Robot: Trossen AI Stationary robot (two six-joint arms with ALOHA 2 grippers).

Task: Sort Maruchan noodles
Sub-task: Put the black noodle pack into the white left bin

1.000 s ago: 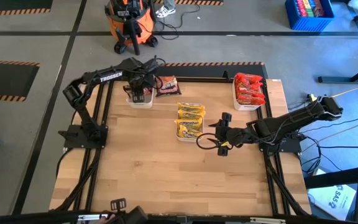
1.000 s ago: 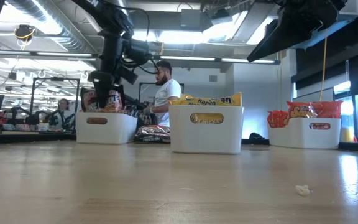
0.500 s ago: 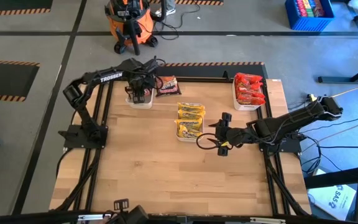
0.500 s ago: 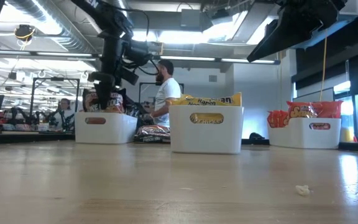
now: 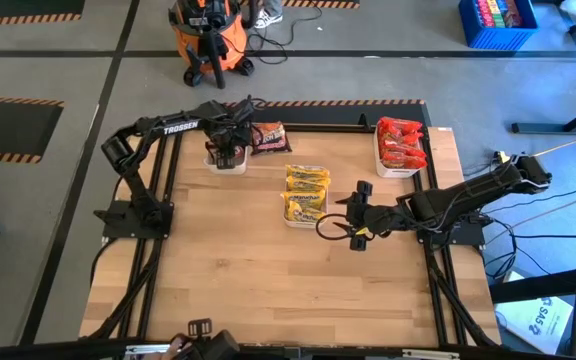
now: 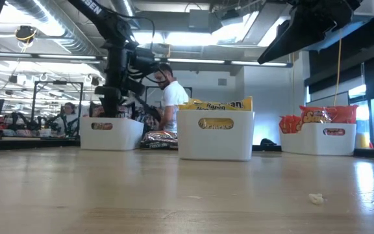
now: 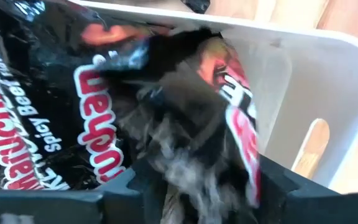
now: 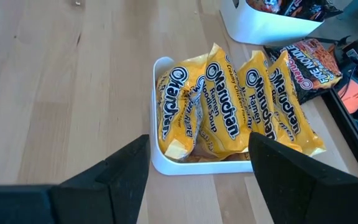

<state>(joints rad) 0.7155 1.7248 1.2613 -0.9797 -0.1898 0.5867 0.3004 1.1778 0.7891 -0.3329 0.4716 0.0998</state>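
From above, your left tool [image 5: 226, 152] sits over the left tray [image 5: 214, 164] near the bench's [image 5: 268, 270] far left corner, placed there because that tray takes the dark packets. One dark packet [image 5: 268, 137] lies loose on the bench just beside that tray, near the far edge. The middle tray [image 5: 290, 219] holds the yellow packets [image 5: 306, 192]; the right tray [image 5: 396, 171] by the far right corner holds the red packets [image 5: 400, 142]. Your right tool [image 5: 360, 212] waits just beside the middle tray, fingers apart and empty. The near half of the bench looks open for moving.

From bench height, the left tool [image 6: 109, 107] hangs down into the left tray [image 6: 111, 132]. The loose packet [image 6: 159, 138] lies flat between that tray and the middle tray [image 6: 215, 135], so the gap is tight. A person stands in the room behind.

From the left wrist, a dark packet [image 7: 61, 106] fills only part of the left tray [image 7: 303, 81], and another crumpled one [image 7: 210, 124] sits right at the fingers. The tool is opening to let it go. The tray wall is close.

From the right wrist, the spread fingers [image 8: 123, 174] face the yellow packets [image 8: 229, 112], standing on edge in their tray [image 8: 166, 163].
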